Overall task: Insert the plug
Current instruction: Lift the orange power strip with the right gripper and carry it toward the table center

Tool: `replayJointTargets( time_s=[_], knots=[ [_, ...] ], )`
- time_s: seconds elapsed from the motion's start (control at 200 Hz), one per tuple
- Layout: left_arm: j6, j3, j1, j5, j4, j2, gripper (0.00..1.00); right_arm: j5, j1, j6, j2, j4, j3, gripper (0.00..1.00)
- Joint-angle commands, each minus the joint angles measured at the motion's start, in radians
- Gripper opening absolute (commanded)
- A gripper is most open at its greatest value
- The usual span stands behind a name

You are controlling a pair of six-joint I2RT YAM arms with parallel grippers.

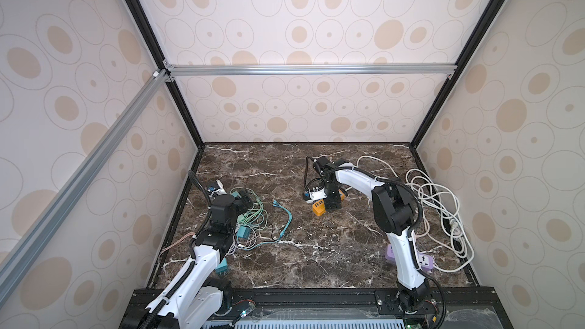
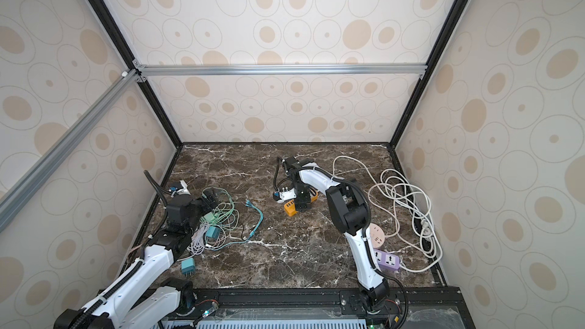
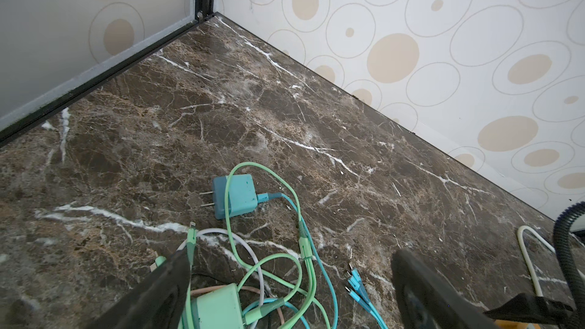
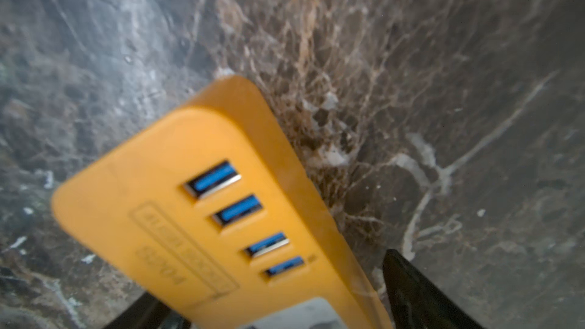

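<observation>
Brown marble tabletop (image 1: 316, 264) with white veins. 3 wall panels (image 1: 316, 26) printed with beige ovals. Aluminium crossbar (image 1: 310, 69) spans the rear panel.

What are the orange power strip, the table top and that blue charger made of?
Orange power strip: likely moulded plastic, matt, with rounded edges and one even colour. Table top: looks like brown marble with white veins and a slight sheen, though it may be a printed laminate. Blue charger: smooth plastic body, with two bare metal prongs.

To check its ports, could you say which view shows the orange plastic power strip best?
Right wrist view: the orange plastic power strip fills it, four blue ports visible. Both top views show it small, partly under the right hand; left wrist shows almost nothing.
</observation>
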State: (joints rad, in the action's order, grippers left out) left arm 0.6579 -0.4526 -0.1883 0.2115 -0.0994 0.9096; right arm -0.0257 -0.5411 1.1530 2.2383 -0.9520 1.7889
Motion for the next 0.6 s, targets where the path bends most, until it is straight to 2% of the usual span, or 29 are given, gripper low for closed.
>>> replayJointTargets(
  time_s=[0.0, 0.04, 0.14, 0.225, 0.4, 0.485, 0.595],
  knots=[
    [-0.005, -0.007, -0.002, 0.017, 0.026, -0.004, 0.98, 0.044, 0.025, -0.051, -0.005, -0.014, -0.004, 0.84],
    [0.003, -0.009, -0.003, 0.020, 0.031, 0.001, 0.98, 0.064, 0.031, -0.087, -0.006, -0.020, 0.002, 0.80],
    [0.018, -0.013, -0.001, 0.013, 0.031, 0.020, 0.98, 0.086, 0.041, -0.192, -0.018, 0.006, -0.009, 0.61],
    [0.023, -0.015, -0.003, 0.000, 0.020, 0.039, 0.99, 0.093, 0.041, -0.281, -0.033, 0.059, -0.036, 0.54],
    [0.026, -0.032, -0.002, -0.031, 0.006, 0.082, 0.98, 0.169, 0.039, -0.466, -0.021, 0.069, 0.012, 0.51],
    [0.025, -0.042, -0.003, -0.047, 0.008, 0.107, 0.98, 0.166, 0.037, -0.561, 0.029, 0.015, 0.103, 0.51],
    [0.026, -0.056, -0.003, -0.059, 0.017, 0.135, 0.98, 0.145, 0.022, -0.627, 0.130, -0.122, 0.261, 0.51]
  ],
)
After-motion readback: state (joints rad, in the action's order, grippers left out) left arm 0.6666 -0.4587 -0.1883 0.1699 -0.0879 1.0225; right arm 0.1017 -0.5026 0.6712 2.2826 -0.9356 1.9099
